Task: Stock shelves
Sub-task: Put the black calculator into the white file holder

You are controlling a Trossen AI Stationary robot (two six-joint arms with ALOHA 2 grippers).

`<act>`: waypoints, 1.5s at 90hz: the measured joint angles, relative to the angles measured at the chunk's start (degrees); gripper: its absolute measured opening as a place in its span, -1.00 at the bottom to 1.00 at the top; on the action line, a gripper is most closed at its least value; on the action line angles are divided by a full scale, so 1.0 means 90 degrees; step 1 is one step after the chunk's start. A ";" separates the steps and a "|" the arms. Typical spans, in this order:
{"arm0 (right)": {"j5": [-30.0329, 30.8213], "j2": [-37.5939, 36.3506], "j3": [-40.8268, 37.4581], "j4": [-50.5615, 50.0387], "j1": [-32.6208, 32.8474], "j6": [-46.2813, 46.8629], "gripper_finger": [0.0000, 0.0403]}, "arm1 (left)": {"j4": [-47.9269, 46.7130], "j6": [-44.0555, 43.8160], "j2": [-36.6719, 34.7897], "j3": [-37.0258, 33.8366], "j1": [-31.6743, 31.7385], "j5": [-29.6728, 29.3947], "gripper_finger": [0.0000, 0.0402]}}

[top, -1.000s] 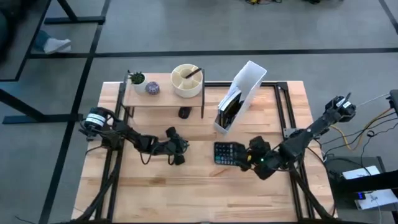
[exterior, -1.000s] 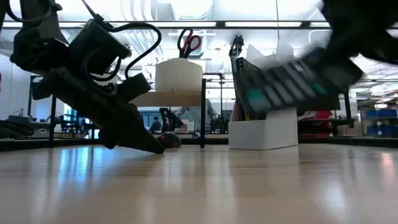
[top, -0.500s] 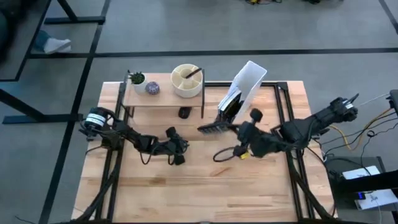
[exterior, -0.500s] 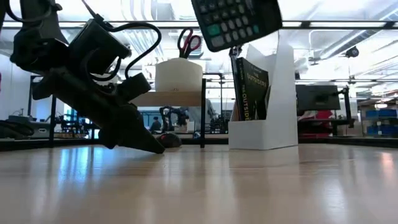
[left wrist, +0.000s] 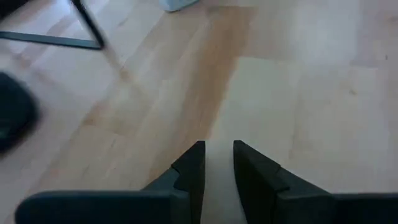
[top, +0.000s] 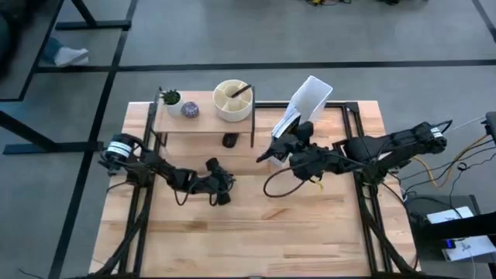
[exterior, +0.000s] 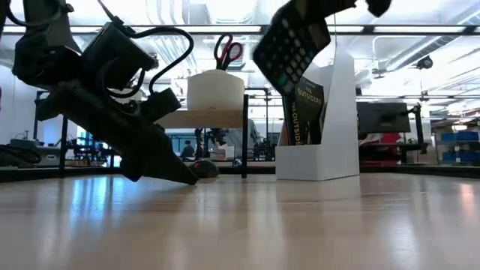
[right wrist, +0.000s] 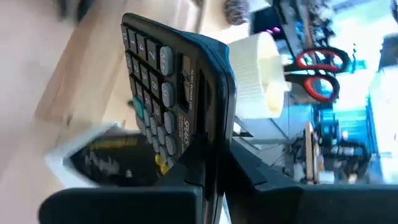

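Note:
The shelves (top: pixel 203 121) stand at the table's far left, a light-wood board on thin black legs (exterior: pixel 244 135). On it are a small plant (top: pixel 170 98), a purplish ball (top: pixel 190 109) and a white cup (top: pixel 232 101) holding red-handled scissors (exterior: pixel 227 51). My right gripper (top: pixel 288 152) is shut on a black calculator (exterior: pixel 291 45), held high between the shelves and the white file holder (top: pixel 308 105). My left gripper (top: pixel 223 188) rests low on the table in front of the shelves, fingers slightly apart with nothing between them (left wrist: pixel 219 163). My right gripper pinches one end of the calculator (right wrist: pixel 200 163) between its two fingers, one on the keyed face and one on the back. The fingers reach in roughly level from the table's right. The calculator is lifted clear, standing on edge and tilted, keys toward the near edge.
A dark book (exterior: pixel 302 112) stands in the file holder. A dark mouse-like object (top: pixel 229 140) lies under the shelves. A black cable loop (top: pixel 275 186) hangs below the right arm. Black frame rails (top: pixel 355 132) run along the table's right. The near half of the table (top: pixel 256 240) is bare wood.
My right gripper has risen with the calculator and carried it toward the far edge and somewhat left, up beside the file holder. The calculator has turned from lying nearly flat, low over the table, to standing on edge high above it.

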 joint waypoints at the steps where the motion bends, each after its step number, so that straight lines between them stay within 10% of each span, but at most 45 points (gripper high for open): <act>1: 0.0000 0.0012 0.0028 -0.0105 -0.0023 -0.0054 -0.96 | 0.0000 -0.0003 0.0000 0.0000 0.0001 -0.0044 -0.67; 52: 0.0209 0.0886 0.0176 -0.1048 -0.1334 -0.2372 -0.96 | 0.0423 -0.0265 0.0000 0.0007 0.0204 -0.1210 -0.67; 135: -0.0135 0.2098 0.0964 -0.1406 -0.0963 0.1289 -0.13 | 0.0233 -0.0501 -0.0007 0.0010 0.0197 -0.0881 -0.67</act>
